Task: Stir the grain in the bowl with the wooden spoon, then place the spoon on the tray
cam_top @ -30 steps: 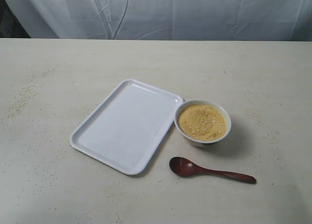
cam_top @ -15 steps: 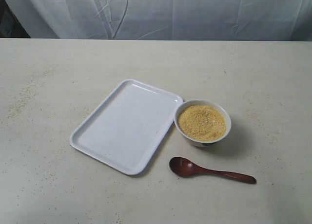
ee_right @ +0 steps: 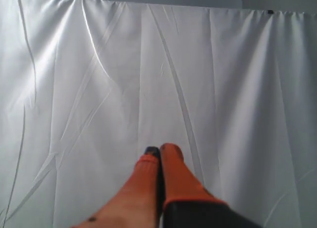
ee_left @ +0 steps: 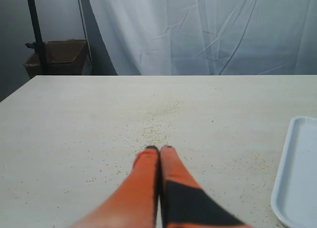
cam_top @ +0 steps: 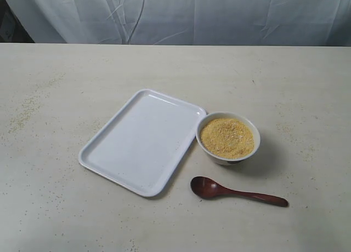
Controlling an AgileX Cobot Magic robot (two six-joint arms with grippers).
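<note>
The white tray (cam_top: 141, 142) lies at an angle in the middle of the table. Just to its right stands the small white bowl (cam_top: 228, 154), filled with yellow grain (cam_top: 227, 137). In front of the bowl lies the dark wooden spoon (cam_top: 236, 192), its oval end towards the tray and its handle pointing right. Neither arm shows in the exterior view. My left gripper (ee_left: 159, 149) is shut with nothing in it, over bare table, with the tray's edge (ee_left: 292, 173) off to one side. My right gripper (ee_right: 159, 149) is shut and empty, facing the white curtain (ee_right: 99, 89).
Loose grains (ee_left: 156, 126) are scattered over the table ahead of the left gripper and along the table's left side (cam_top: 24, 109). A white curtain (cam_top: 175, 16) hangs behind the table. A dark stand and a brown box (ee_left: 62, 57) sit beyond the table's far corner.
</note>
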